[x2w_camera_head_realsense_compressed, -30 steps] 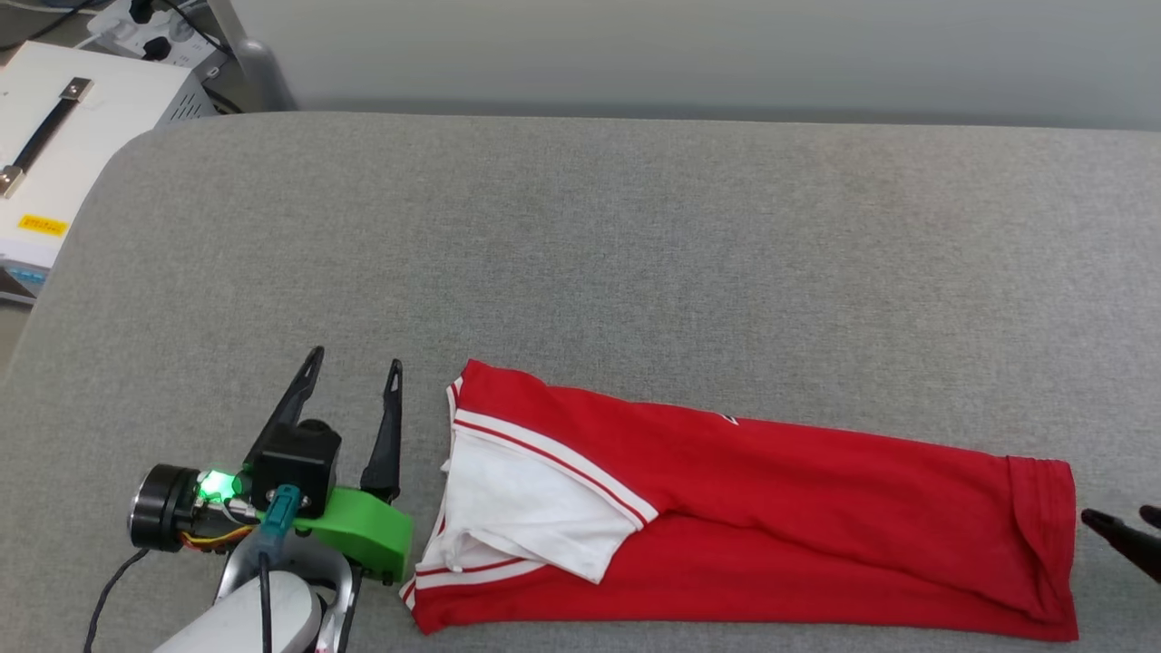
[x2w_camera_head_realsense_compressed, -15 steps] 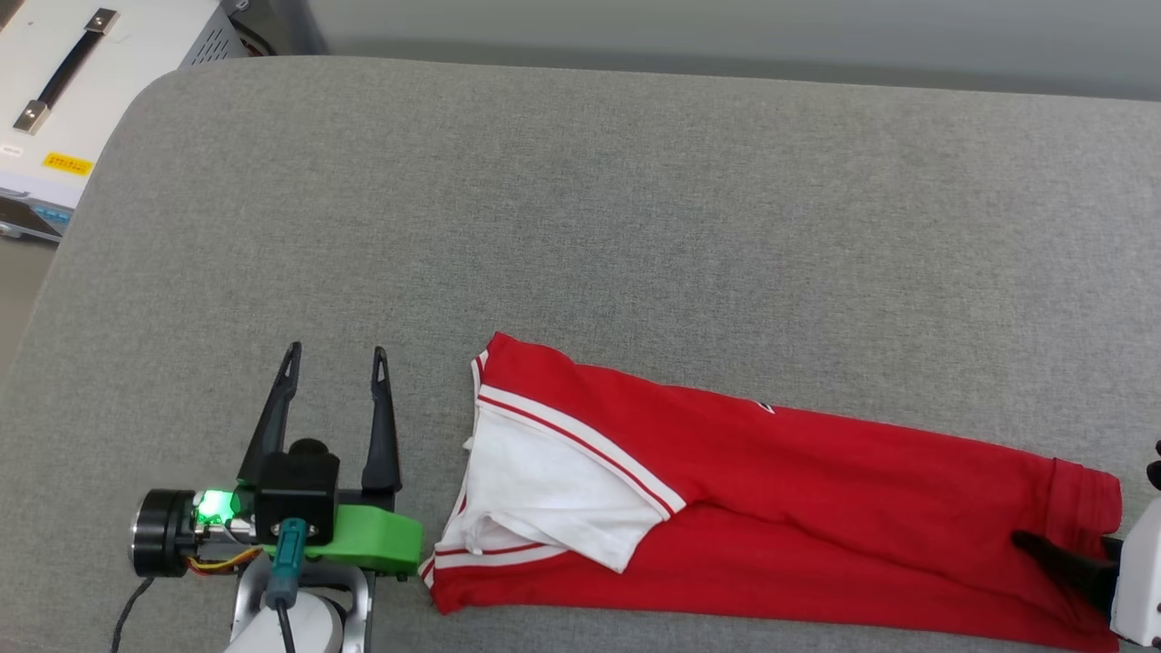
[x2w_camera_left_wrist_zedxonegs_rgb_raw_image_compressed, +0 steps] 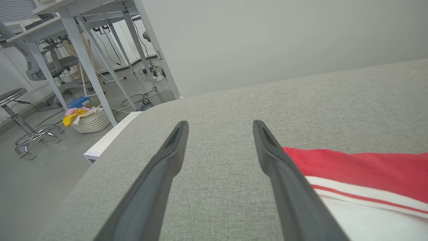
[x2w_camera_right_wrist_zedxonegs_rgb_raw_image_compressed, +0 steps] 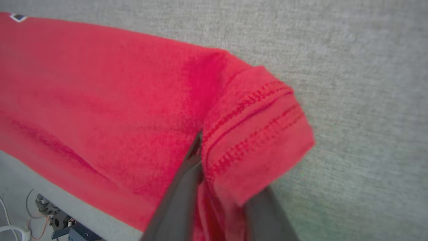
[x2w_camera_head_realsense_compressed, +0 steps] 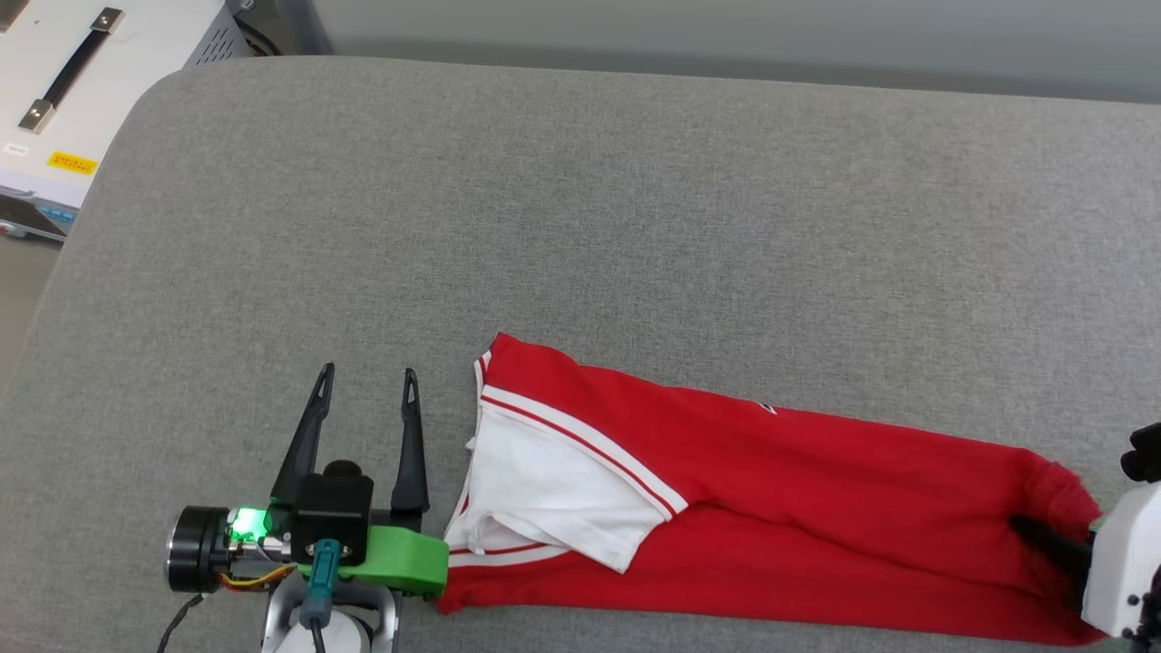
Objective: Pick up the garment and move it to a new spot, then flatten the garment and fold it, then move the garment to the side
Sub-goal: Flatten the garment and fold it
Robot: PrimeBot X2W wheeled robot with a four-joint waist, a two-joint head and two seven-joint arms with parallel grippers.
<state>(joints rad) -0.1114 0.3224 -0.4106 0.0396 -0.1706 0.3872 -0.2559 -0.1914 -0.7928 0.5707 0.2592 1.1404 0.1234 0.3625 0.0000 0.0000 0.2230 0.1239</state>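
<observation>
Since right gripper (x2w_camera_head_realsense_compressed: 1039, 535) slid in over last second, I see it now pinching hem end of garment (x2w_camera_head_realsense_compressed: 816, 490), cloth bunching there; left gripper (x2w_camera_head_realsense_compressed: 368, 374) crept beside collar end, fingers spread, empty. Garment lies folded lengthwise on grey cushion (x2w_camera_head_realsense_compressed: 580, 227); I judge crosswise fold starting

no readable text, yellow label (x2w_camera_head_realsense_compressed: 72, 162) on white box (x2w_camera_head_realsense_compressed: 145, 54) too small

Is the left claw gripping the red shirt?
No, the left gripper stands open, its two fingers apart above the bare grey cushion beside the red jersey.
</observation>
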